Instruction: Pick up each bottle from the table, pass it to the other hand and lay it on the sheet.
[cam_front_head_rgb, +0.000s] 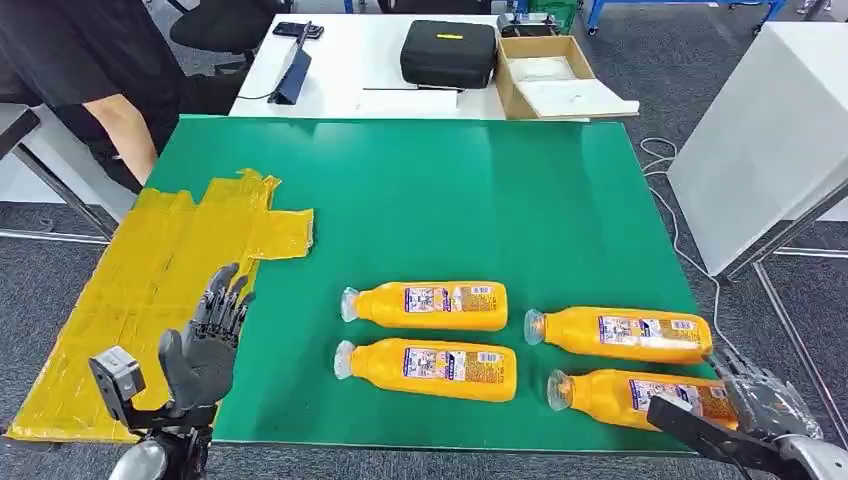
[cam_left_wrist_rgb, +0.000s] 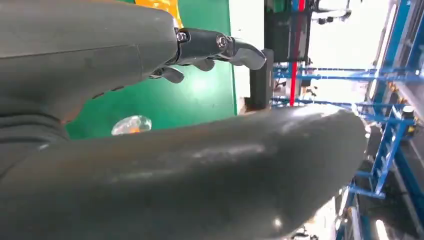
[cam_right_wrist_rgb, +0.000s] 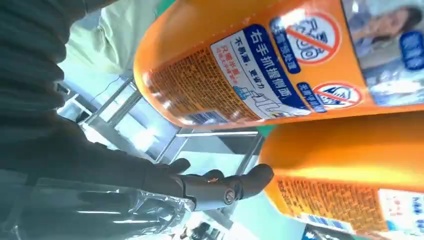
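Right, from the head view: four orange bottles lie flat on the green table, none yet on the yellow sheet at the left. The right hand sits at the base end of the nearest right bottle, just in front of the far right bottle; whether it has closed on anything, I cannot tell from up here. The left hand hovers over the sheet's edge, fingers apart, holding nothing. A person sits beyond the far left corner.

Over to the left wrist view: left fingers stretched out over green, thumb clear of them, so a waiting palm.

Now the right wrist view: two bottle bases loom close, right fingertips extended beside them, not wrapped around either, though contact is unclear.

The danger? Those two right-hand bottles lie close together, so a finger could nudge the neighbour and roll it toward the back of the table. A grip this far toward the base could also let the bottle tip during the handover.
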